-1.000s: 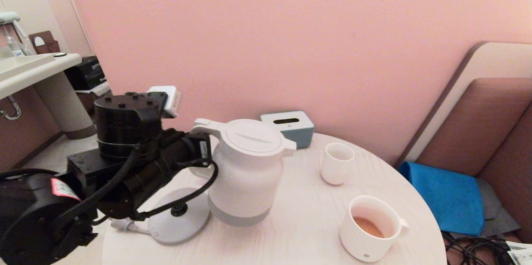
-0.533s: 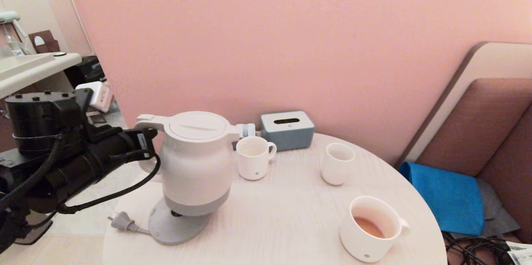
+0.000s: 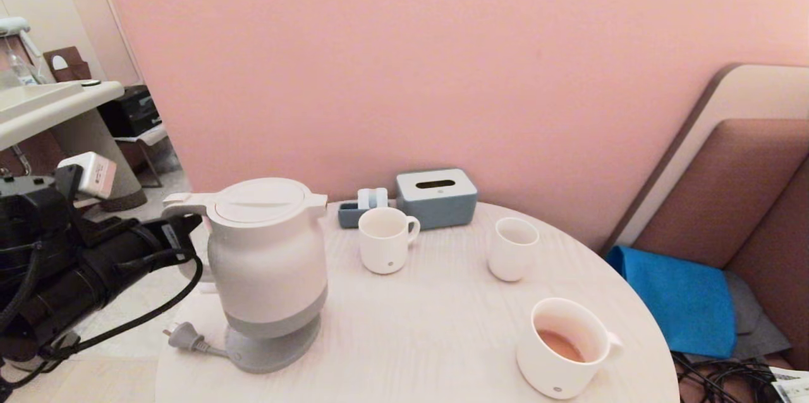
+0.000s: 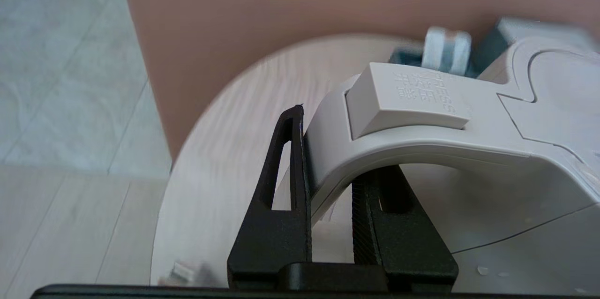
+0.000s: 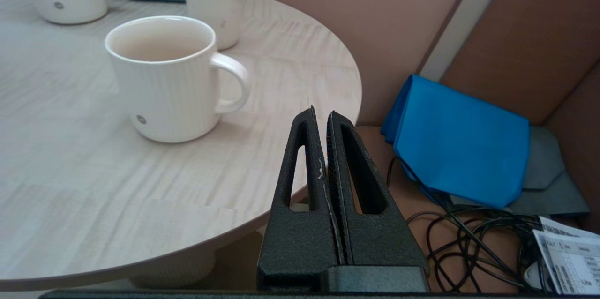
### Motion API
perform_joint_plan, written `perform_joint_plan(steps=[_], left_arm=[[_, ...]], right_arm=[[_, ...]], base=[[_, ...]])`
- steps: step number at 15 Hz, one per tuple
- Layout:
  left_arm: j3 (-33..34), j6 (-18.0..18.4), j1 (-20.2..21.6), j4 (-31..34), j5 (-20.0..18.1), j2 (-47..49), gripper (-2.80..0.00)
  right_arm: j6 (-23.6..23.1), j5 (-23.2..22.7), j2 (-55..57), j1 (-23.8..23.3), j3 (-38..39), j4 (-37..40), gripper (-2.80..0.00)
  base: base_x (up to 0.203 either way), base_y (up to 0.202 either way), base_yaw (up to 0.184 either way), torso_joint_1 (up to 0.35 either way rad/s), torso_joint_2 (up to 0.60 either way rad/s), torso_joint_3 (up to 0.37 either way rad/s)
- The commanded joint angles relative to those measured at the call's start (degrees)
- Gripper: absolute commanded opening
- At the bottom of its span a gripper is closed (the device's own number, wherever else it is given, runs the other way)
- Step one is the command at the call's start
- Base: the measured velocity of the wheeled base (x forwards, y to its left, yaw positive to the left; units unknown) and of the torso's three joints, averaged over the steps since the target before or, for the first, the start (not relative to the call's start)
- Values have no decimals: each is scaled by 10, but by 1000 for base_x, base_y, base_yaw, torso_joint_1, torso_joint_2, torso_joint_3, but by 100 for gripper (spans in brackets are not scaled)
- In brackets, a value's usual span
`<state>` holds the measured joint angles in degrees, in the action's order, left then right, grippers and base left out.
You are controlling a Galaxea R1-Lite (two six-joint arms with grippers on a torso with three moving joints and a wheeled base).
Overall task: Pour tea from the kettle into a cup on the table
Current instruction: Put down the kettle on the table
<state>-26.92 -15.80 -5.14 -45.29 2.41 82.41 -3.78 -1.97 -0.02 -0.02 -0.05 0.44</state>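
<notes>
The white kettle (image 3: 265,258) stands upright over its round grey base (image 3: 278,349) at the table's (image 3: 430,327) left front. I cannot tell whether it rests on the base. My left gripper (image 3: 189,235) reaches in from the left and is shut on the kettle's loop handle (image 4: 422,144), one finger (image 4: 293,149) outside the loop and one inside. The wide ribbed cup (image 3: 562,352) sits at the right front and holds a little reddish-brown tea (image 3: 559,345). My right gripper (image 5: 319,114) hangs shut and empty just off the table's edge, near the cup (image 5: 164,83).
A narrower mug (image 3: 384,248) and a slim cup (image 3: 512,248) stand behind, with a grey-blue tissue box (image 3: 437,196) and a small tray (image 3: 354,210) by the wall. The power plug (image 3: 183,336) lies left of the base. A blue cloth (image 3: 679,299) and cables (image 3: 727,378) lie to the right.
My left arm has carried the kettle leftwards from the table's middle to over its base, uncovering the narrower mug and the tray. The cup and its tea are unchanged.
</notes>
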Motion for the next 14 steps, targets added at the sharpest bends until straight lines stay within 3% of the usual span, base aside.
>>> perform_joint_plan(steps=[1,3,10,14], left_arm=[[32,-1,1,-22,0,6,-280],[61,0,2,-77,-1,21,-280],[104,0,28,-130,-1,52,-280],[132,3,40,-200,-5,90,-280]], right_arm=[[-1,0,0,-1,0,0,-280],[0,0,0,-1,0,0,-280],[0,0,0,0,0,0,-280],[0,0,0,0,0,0,-280]], base=[[0,0,0,0,0,0],[0,0,0,0,0,0],[0,0,0,0,0,0],[0,0,0,0,0,0]])
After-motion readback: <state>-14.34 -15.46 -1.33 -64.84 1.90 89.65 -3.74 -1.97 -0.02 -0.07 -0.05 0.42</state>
